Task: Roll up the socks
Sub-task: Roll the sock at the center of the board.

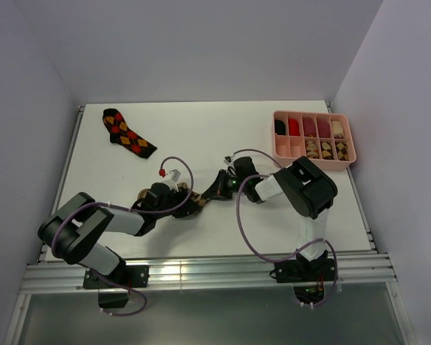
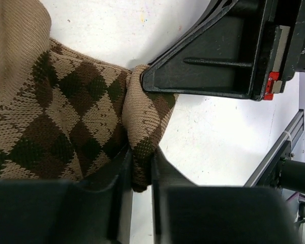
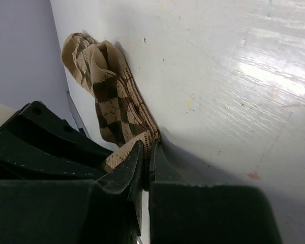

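Both hands are gripping the tan-brown-cream argyle sock: the left hand is pinching a fold of it between narrow jaws, and the right hand is clamping almost fully shut on the same end. The sock is lying bunched on the table near the front middle, its long axis running off to the left from both hands. Rolling is probably going to mean carrying one end along that line. The black-red-orange sock is lying well apart, far left.
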### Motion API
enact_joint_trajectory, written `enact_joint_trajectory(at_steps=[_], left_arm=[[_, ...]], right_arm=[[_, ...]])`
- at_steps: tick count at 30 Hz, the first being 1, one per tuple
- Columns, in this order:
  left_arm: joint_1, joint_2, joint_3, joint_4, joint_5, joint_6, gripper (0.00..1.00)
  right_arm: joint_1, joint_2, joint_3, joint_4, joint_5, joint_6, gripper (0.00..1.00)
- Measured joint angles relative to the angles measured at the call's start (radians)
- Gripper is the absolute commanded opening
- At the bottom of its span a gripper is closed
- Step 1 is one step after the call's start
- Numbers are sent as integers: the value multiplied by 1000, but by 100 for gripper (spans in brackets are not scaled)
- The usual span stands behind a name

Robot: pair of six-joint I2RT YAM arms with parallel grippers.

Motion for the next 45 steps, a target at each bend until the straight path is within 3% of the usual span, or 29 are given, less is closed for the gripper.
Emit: enact_joint_trajectory(at_steps=[2, 3, 6, 11, 16, 27, 35, 39, 45], left_arm=[[1, -2, 0, -5, -2, 2, 28], [1, -6, 0, -9, -4, 3, 51], [2, -61, 2, -43, -10, 11, 63], [21, -183, 2, -163, -71, 35, 61], [61, -246, 5, -231, -128, 67, 49], [141, 34, 196, -251, -176, 110, 45], [154, 108, 285, -247, -164, 162, 58], [106, 53, 280, -289, -190, 224, 60], [-88, -123, 267, -338, -279, 334, 57]], right_arm=[[0, -8, 19, -45, 1, -29, 0], [1, -13, 27, -70, 2, -45, 0], [2, -31, 58, -158, 11, -90, 0], [3, -52, 110, -299, 35, -162, 0], [3, -79, 145, -418, 69, -225, 0], [8, -102, 241, -639, 150, -340, 0], [11, -104, 296, -753, 213, -368, 0], [12, -104, 322, -811, 233, -346, 0], [12, -89, 371, -894, 247, -325, 0]])
